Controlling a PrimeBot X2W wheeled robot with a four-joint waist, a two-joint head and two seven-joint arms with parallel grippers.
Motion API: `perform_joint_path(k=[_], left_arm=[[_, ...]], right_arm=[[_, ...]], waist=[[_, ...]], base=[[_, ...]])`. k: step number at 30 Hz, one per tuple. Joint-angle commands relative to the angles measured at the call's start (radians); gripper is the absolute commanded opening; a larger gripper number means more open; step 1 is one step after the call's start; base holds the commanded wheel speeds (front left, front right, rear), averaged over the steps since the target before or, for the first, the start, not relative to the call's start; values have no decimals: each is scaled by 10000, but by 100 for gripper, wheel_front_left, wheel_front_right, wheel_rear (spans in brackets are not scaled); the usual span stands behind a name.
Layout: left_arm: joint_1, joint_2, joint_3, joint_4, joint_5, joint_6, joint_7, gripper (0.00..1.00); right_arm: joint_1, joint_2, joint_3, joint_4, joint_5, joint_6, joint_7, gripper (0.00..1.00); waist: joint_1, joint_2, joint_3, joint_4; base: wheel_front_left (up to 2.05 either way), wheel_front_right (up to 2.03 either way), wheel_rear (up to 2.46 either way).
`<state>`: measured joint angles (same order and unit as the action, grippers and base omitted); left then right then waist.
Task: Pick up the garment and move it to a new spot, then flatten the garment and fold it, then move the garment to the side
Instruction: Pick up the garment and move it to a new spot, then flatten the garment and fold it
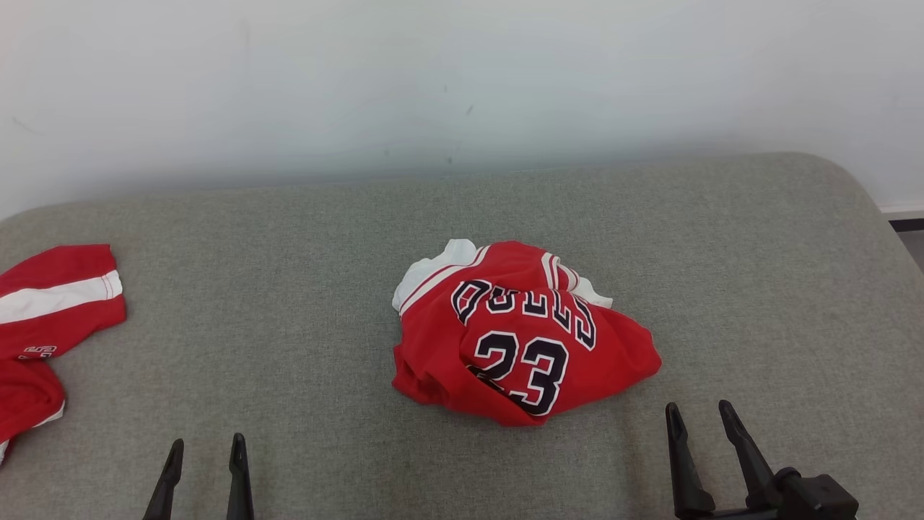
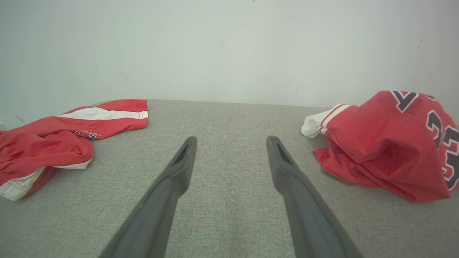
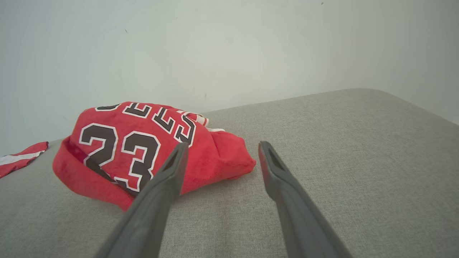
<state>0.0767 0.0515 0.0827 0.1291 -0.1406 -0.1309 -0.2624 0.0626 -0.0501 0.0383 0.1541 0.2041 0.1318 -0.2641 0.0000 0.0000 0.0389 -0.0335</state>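
Our left claw (image 1: 207,440) and right claw (image 1: 698,406) hover wide open and empty over the grey upholstered surface (image 1: 289,253), so we should drive the nearer right one into a raised fold of the crumpled red 23 jersey (image 1: 520,339) lying mid-surface

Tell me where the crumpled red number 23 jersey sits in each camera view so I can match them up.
Head view: jersey at centre, on the grey cushion.
Left wrist view: jersey at the far right, cut by the edge.
Right wrist view: jersey left of centre, number 23 facing the camera.
Shared landmark: white-striped red shorts at the left edge in all three.
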Motion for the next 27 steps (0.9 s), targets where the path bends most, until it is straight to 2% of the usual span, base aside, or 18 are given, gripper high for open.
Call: perform_joint_path(k=[1,27], left_arm=[[26,-20,19,23,54,9,-28,100],[-117,-22,-15,184,-65,9,-28,100]], right_arm=[[73,-3,10,20,-36,-22,-14,100],[38,-3,59,45,24,-22,-14,100]], waist=[[0,0,-10,5],[0,0,35,3]], base=[[0,0,0],[0,0,0]])
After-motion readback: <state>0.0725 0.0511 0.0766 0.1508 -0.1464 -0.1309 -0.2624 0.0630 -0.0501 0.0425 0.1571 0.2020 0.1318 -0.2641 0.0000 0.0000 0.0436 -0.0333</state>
